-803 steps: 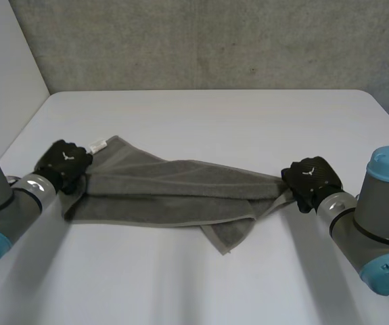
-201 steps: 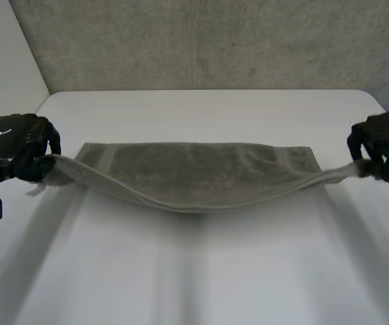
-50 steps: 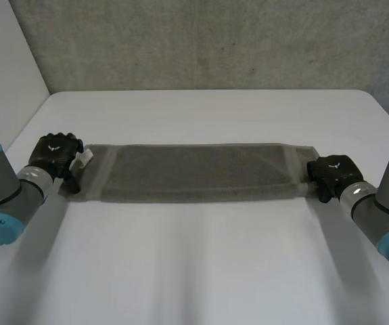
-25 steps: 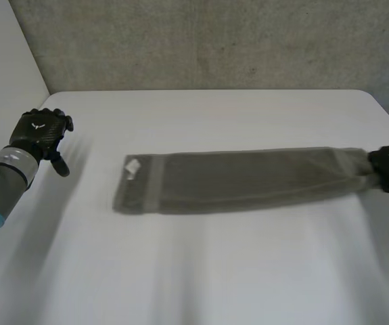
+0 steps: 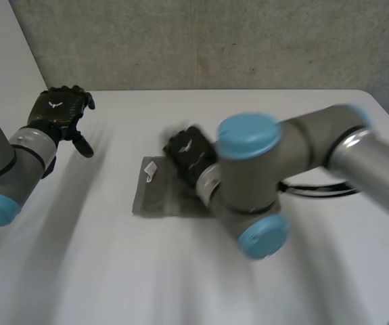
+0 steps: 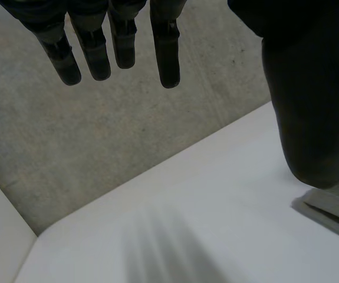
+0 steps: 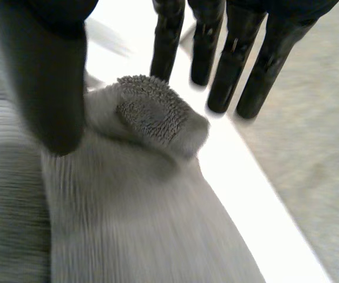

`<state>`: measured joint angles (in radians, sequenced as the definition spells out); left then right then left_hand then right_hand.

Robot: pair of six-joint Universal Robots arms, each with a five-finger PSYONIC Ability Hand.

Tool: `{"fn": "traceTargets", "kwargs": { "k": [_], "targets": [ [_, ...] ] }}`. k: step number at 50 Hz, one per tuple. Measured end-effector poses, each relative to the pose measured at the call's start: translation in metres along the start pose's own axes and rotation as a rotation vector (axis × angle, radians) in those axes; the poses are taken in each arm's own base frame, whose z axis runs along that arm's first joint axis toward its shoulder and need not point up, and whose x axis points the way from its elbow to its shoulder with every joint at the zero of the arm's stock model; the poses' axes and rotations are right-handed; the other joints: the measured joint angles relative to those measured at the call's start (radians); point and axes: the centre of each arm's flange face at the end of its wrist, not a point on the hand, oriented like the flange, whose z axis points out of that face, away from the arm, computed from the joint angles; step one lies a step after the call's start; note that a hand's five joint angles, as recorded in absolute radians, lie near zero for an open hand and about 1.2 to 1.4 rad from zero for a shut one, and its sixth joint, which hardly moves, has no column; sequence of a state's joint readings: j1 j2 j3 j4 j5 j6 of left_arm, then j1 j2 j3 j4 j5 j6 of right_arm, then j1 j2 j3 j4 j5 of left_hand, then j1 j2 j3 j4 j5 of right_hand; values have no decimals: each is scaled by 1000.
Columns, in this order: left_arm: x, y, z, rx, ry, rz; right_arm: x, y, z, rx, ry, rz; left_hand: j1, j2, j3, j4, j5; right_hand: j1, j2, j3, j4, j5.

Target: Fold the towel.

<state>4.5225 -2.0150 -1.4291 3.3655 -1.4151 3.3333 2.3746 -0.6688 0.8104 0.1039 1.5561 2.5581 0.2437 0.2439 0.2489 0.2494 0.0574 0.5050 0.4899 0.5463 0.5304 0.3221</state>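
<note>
Right hand [image 5: 189, 153] over towel [image 5: 155, 198]; left hand [image 5: 59, 112] well apart.

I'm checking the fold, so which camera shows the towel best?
The head view: the towel lies on the table, white tag up, though the right arm covers part. The right wrist view shows a bunched end beside the right hand; the left wrist view catches one corner by the left hand.

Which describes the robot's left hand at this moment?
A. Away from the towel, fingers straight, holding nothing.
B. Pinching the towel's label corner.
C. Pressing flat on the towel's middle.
A: the left hand is well apart from the towel, and its fingers are straight with nothing between them.
</note>
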Motion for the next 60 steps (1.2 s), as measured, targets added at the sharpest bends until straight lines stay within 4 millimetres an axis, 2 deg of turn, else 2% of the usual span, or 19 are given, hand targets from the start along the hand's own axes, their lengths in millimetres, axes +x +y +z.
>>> {"fn": "traceTargets", "kwargs": {
  "k": [2, 5, 8, 10, 15, 21, 25, 31, 42, 45, 49, 51, 60],
  "targets": [
    [3, 3, -1, -10, 4, -4, -15, 8, 2, -31, -38, -5, 0, 0, 0, 0, 0, -166, -168, -209, -200, -197],
    [6, 9, -3, -27, 11, -6, -12, 20, 3, -82, -48, 7, 0, 0, 0, 0, 0, -252, -238, -296, -271, -262],
    [8, 15, -4, -43, 20, -8, 9, 28, 1, -129, -21, 49, 0, 0, 0, 0, 0, -261, -238, -297, -271, -262],
    [10, 19, -4, -52, 26, -8, 31, 34, -3, -156, 11, 96, 0, 0, 0, 0, 0, -262, -238, -297, -271, -262],
    [19, 25, -5, -68, 51, -9, 79, 48, -22, -198, 92, 229, 0, 0, 0, 0, 0, -261, -238, -297, -271, -261],
    [39, 30, -12, -82, 104, -4, 99, 67, -46, -197, 128, 316, 0, 0, 0, 0, 0, -198, -188, -246, -227, -192],
    [54, 38, -17, -95, 144, 6, 100, 88, -59, -181, 142, 339, 0, 0, 0, 0, 2, -142, -134, -181, -163, -114],
    [73, 56, -20, -106, 190, 47, 93, 108, -69, -184, 146, 350, 31, 30, 24, 19, 55, -140, -134, -180, -159, -109],
    [84, 81, -17, -136, 228, 200, 87, 113, -71, -199, 137, 377, 216, 208, 200, 198, 226, -136, -134, -179, -159, -106],
    [86, 85, -17, -142, 235, 218, 86, 113, -71, -198, 136, 394, 417, 419, 411, 401, 419, -114, -108, -153, -129, -80],
    [89, 86, -18, -142, 243, 222, 86, 113, -72, -195, 138, 412, 729, 743, 733, 737, 740, -29, -13, -67, -48, -8],
    [90, 85, -19, -140, 246, 222, 86, 113, -72, -191, 141, 418, 778, 802, 792, 798, 801, -7, 5, -49, -32, 10],
    [96, 62, -33, -96, 257, 222, 85, 115, -72, -176, 152, 421, 793, 818, 809, 814, 820, 43, 48, -5, 12, 55]
  ]
}}
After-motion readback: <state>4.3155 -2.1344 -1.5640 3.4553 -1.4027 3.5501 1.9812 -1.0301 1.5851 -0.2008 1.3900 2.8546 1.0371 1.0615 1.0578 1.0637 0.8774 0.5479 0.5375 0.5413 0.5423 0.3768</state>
